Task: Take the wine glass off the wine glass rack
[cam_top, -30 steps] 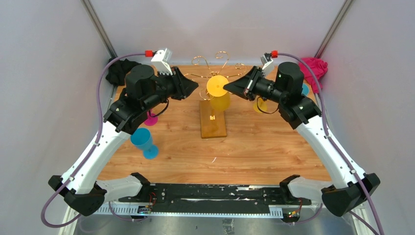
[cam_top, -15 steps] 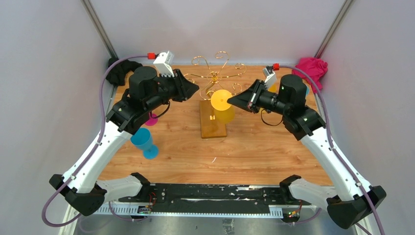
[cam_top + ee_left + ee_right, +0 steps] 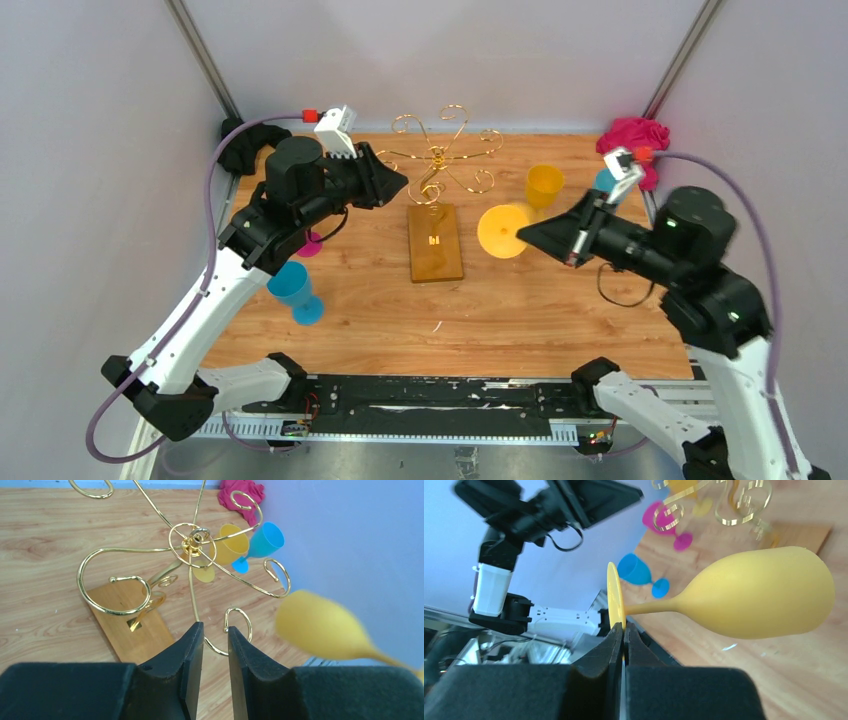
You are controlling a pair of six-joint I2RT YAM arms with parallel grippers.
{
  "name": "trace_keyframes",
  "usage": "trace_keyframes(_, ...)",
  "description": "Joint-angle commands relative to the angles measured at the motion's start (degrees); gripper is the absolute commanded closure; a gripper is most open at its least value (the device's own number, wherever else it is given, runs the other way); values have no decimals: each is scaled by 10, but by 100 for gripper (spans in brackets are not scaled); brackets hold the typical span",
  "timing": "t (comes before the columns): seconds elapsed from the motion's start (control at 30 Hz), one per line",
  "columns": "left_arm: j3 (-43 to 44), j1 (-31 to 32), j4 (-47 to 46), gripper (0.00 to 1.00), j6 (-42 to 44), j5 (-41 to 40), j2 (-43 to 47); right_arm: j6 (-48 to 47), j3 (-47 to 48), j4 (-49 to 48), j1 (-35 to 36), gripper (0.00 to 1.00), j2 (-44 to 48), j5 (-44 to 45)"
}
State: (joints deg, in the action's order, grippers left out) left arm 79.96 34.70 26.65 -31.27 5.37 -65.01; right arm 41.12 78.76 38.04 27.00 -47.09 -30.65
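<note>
While its fingers are pressed together on the rim of the round foot (image 3: pixel 614 597), the right gripper (image 3: pixel 624 635) holds the yellow wine glass (image 3: pixel 759 592) in the air. In the right wrist view the stem and bowl run off toward 3 o'clock, so the glass's long axis lies crosswise to the fingers rather than in line with them. From overhead, the glass sits at about 3 o'clock from the wine glass rack (image 3: pixel 435 245), apart from the gold wire arms and over bare table (image 3: pixel 540 310). That view is blurred around the foot, so the exact tilt is hard to call. The rack in turn lies at roughly 9 o'clock from the holding gripper. The left gripper (image 3: pixel 215 630) hovers close to the scrolled arms on the 9 o'clock side of the post, its jaws parted by a narrow gap with nothing between them. It is near the rack but well apart from the glass. Lifting off looks done, and any set-down appears to fall to the right arm, which would need to turn the glass foot-down. A second yellow glass (image 3: pixel 544 187) stands near, at about 12 o'clock from the held one.
</note>
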Motion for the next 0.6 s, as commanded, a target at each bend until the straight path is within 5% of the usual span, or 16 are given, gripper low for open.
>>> trace_keyframes(0.0, 12, 4, -12, 68, 10, 17, -3, -108, 127, 90, -6, 100, 32, 87)
trace_keyframes(0.13, 19, 4, -62, 61, 8, 59, 2, -123, 192, 42, -5, 100, 3, 56)
trace_keyframes(0.37, -18, 4, -262, 42, 21, 185, 18, -81, 158, -180, -6, 100, -52, -71)
trace_keyframes(0.57, -28, 4, -410, 40, -35, 333, -9, -34, 165, -310, -6, 100, -89, -156)
